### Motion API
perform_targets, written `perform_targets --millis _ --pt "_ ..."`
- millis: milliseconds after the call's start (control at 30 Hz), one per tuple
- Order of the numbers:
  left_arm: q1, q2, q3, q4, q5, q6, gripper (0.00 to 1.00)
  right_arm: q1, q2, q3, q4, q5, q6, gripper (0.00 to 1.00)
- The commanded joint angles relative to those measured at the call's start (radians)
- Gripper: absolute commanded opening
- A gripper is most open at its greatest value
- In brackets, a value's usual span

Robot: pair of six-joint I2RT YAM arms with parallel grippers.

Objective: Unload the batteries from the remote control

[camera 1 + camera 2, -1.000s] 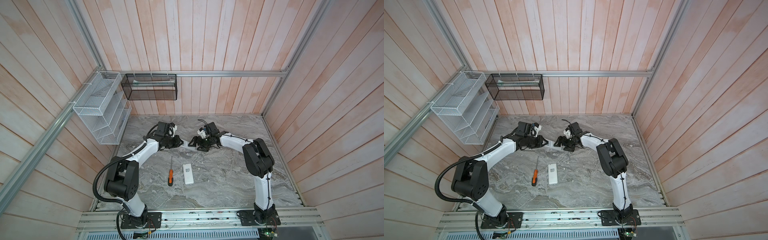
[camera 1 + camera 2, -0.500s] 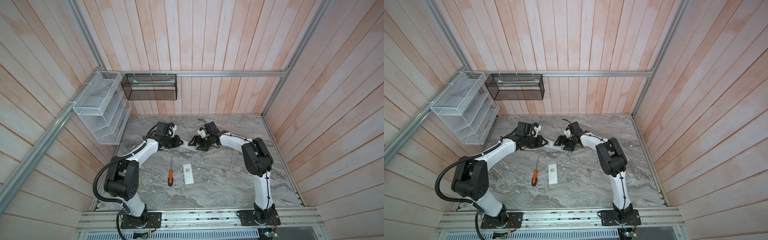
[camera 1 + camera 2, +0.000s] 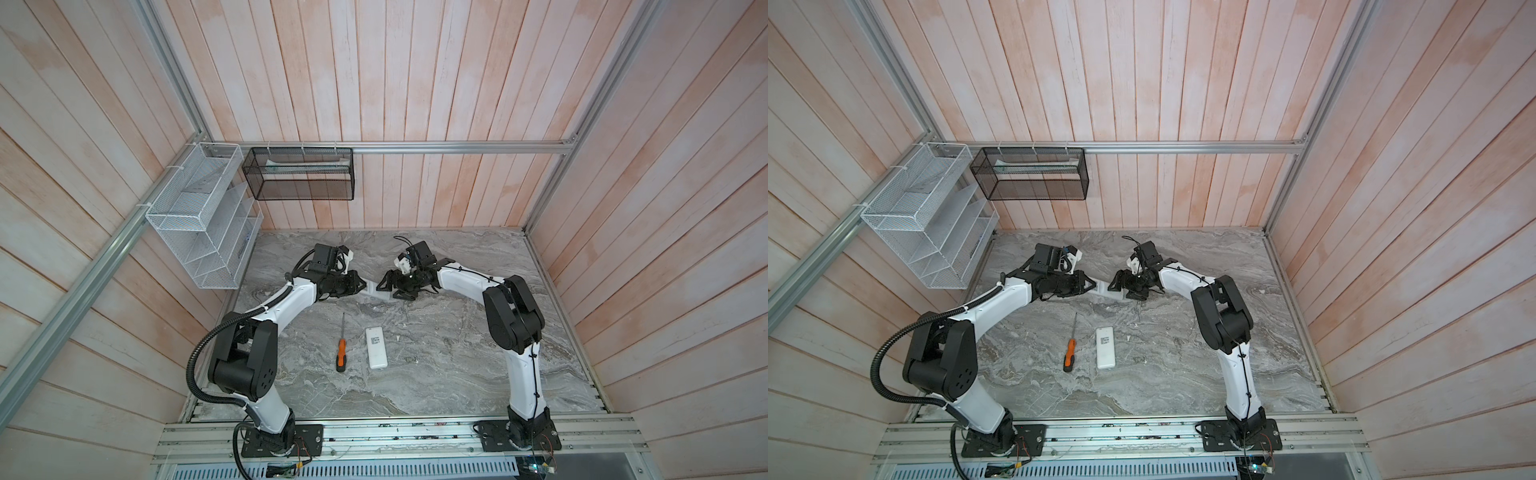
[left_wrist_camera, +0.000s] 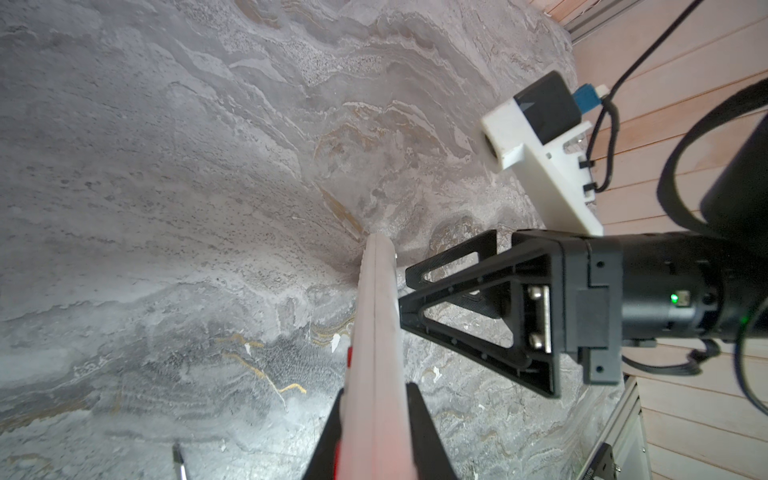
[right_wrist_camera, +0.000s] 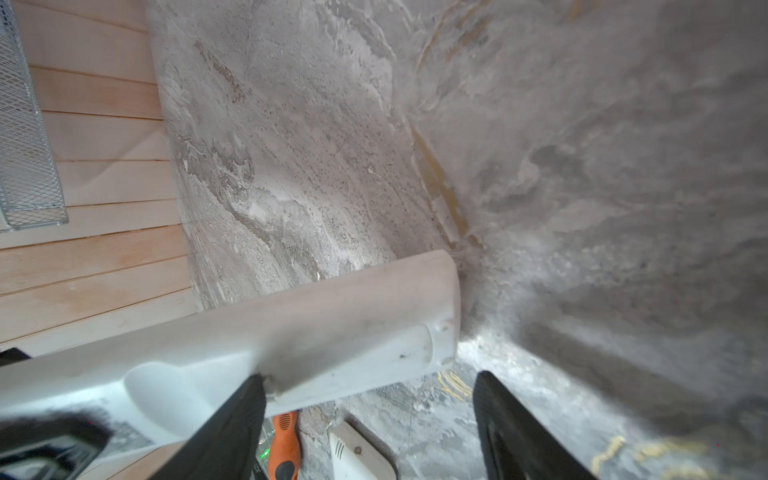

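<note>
1. My left gripper (image 4: 376, 399) is closed tight on the remote (image 4: 376, 324), with a finger on each side near one end.
2. My right gripper (image 5: 370, 376) holds nothing. Its jaws stand wide at the remote's free end. One finger sits at the remote's edge, though I cannot tell if it touches, and the other is well clear.
3. The remote hangs in the air between the two grippers, over the counter (image 3: 436, 353) toward its back edge and about midway along it.
4. I can see no batteries anywhere. In the right wrist view the remote's back shows a thumb dip and what looks like a closed cover, so I judge they are inside.
5. I expect the remote to be light, stiff and hollow, with smooth plastic that can slide under the pads. I would grip it across its width near the end away from the cover. That leaves the cover free, and a firm squeeze should not flex it.
6. The batteries should be small, hard and smooth. They are probably sprung in place and will roll once loose. I would lift each at the end away from the spring, pinch it across its middle, and keep the remote low over the counter so a dropped one cannot travel far.
7. Near the middle of the counter lie a second remote (image 3: 376, 347) and a screwdriver (image 3: 340, 353). They are side by side, not touching, and well apart from both grippers.
</note>
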Motion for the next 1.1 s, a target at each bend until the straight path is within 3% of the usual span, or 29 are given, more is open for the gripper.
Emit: perform_targets --millis 0,300,533,633,767,833,900,967,1067 --pt "-0.018 0.043 -0.045 -0.114 0.009 0.017 0.00 0.043 0.072 0.104 -0.116 0.173 -0.061 0.78" --pt "-0.019 0.041 -0.033 -0.115 -0.004 -0.002 0.00 0.142 0.187 0.459 -0.484 0.527 -0.157 0.79" --pt "-0.020 0.052 0.030 -0.228 -0.149 -0.004 0.00 0.193 0.246 0.704 -0.757 0.865 -0.142 0.79" --pt "-0.019 0.050 0.051 -0.266 -0.207 0.006 0.00 0.194 0.203 0.703 -0.812 0.941 -0.129 0.80" --pt "-0.020 0.055 0.067 -0.290 -0.238 0.015 0.00 0.188 0.068 0.572 -0.788 0.963 -0.110 0.81" --pt "-0.020 0.051 0.060 -0.275 -0.220 0.016 0.00 0.181 0.001 0.511 -0.735 0.902 -0.118 0.83" --pt "-0.019 0.046 0.046 -0.249 -0.192 0.009 0.00 0.175 -0.093 0.378 -0.556 0.757 -0.148 0.84" --pt "-0.020 0.050 0.031 -0.217 -0.132 0.002 0.00 0.134 -0.193 0.171 -0.276 0.436 -0.154 0.86" --pt "-0.019 0.065 0.020 -0.187 -0.045 -0.005 0.00 0.055 -0.254 -0.055 0.006 0.156 -0.045 0.87"
